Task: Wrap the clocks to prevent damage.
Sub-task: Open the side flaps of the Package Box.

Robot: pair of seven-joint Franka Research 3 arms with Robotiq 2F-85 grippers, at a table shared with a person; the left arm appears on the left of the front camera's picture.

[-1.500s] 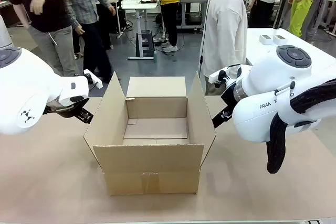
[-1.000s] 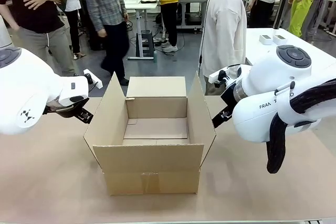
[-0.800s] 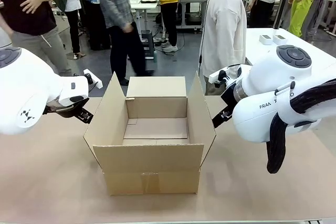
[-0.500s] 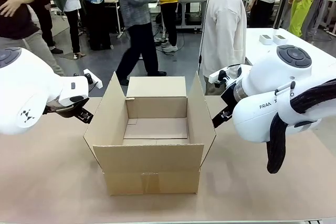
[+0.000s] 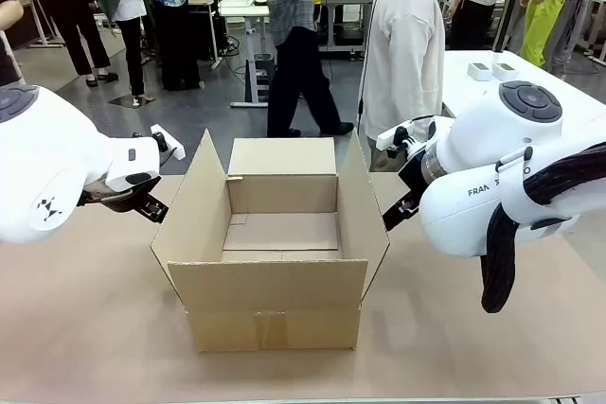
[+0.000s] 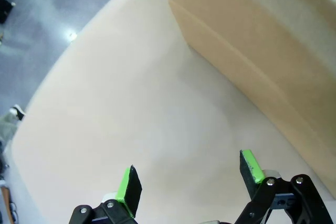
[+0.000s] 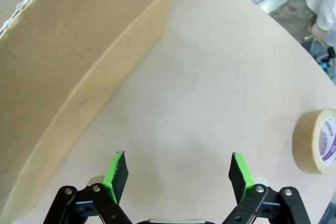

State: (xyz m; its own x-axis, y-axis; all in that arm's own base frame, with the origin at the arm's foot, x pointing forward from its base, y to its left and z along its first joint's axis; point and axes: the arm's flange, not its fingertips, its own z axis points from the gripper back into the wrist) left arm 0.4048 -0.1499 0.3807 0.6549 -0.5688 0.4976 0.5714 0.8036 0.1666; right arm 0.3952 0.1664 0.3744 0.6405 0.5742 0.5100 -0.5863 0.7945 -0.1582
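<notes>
Two white arms flank an open cardboard box (image 5: 275, 300) on a tan, matte table (image 5: 85, 328) with a faint papery look. Beyond the table's far edge lies a grey workshop floor, with several people standing among desks from 10 to 12 o'clock of the box.

The left arm (image 5: 47, 172) bulges in at 9 o'clock of the box, smooth and rounded. In the left wrist view the left gripper (image 6: 189, 174) hangs over bare table. Its green-padded fingers (image 6: 129, 182) are spread wide and hold nothing. The box's plain brown wall runs past at about 1 o'clock of them.

The box sits mid-table with all four flaps raised. Its corrugated board is light brown, with a strip of tape down the front seam, and its floor is bare cardboard.

A person in a white long-sleeved top (image 5: 407, 54) stands at the far edge, at 1 o'clock of the box. The right arm (image 5: 492, 177) fills 3 o'clock, carrying a black ribbed cable sleeve.

In the right wrist view the right gripper (image 7: 177, 174) is likewise parted and empty above the table, with the box wall at 10 o'clock. A roll of beige tape (image 7: 317, 140) lies flat at 3 o'clock, at the picture's edge, well apart from the fingers.
</notes>
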